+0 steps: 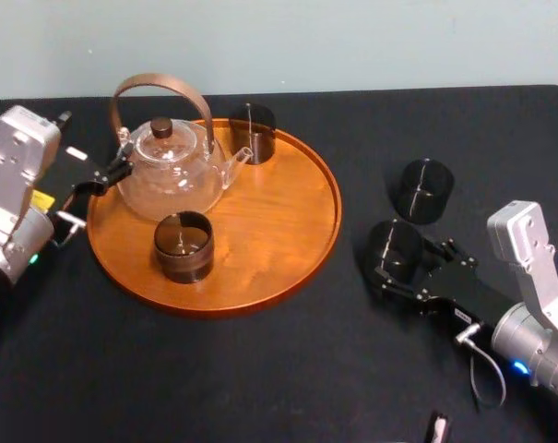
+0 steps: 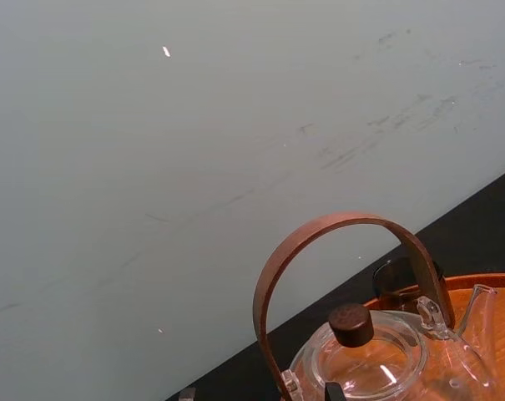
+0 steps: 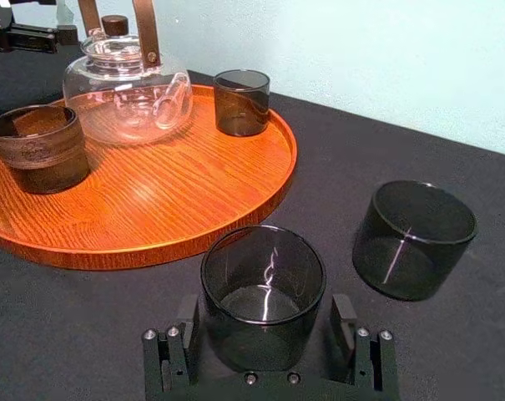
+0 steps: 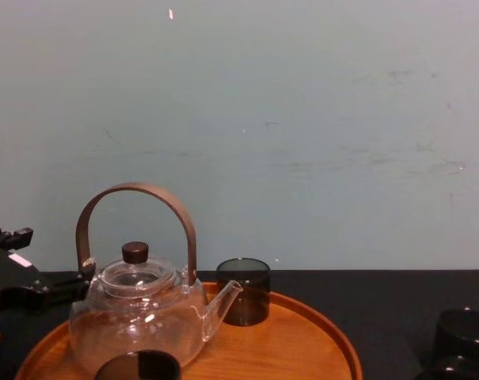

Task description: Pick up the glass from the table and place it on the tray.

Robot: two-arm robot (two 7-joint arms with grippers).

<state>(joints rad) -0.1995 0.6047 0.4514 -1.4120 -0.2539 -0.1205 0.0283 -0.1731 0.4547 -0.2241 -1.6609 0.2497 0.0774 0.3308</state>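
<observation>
**Counter set: one smoked glass between the right fingers, tray stocked**

Item 1. Counter [image 1: 288, 369]: wide, flat, matte black, and it carries everything listed here.

Item 2. Tray [image 1: 279, 231]: round, orange-brown wood with a low raised rim. It lies on the robot's left half of the counter.

Item 3. Glass [image 3: 263, 276]: dark, smoky, short, straight-walled and upright. It stands on the counter on the robot's right, apart from the tray's rim and outside it.

Item 4. Right gripper [image 3: 265, 311]: low over the counter, reaching in from the right, around the glass. Its fingers [image 3: 184, 330] are spread, one on each side of the glass and just beside its walls. Whether they press the walls cannot be told. The glass appears to rest on the counter.

Item 5. Second glass [image 1: 423, 189]: the same dark kind, upright on the counter, just beyond the first and farther from the robot.

Item 6. Teapot [image 1: 172, 171]: clear glass with a dark knob on the lid and a brown arched handle. It stands on the tray's left rear part, spout towards the right.

Item 7. Rear glass [image 1: 253, 132]: dark, on the tray at its far edge, near the spout.

Item 8. Banded cup [image 1: 183, 245]: dark, on the tray's near part, in front of the teapot.

Item 9. Left gripper [image 1: 101, 180]: at the tray's left edge, beside the teapot. It is open.
</observation>
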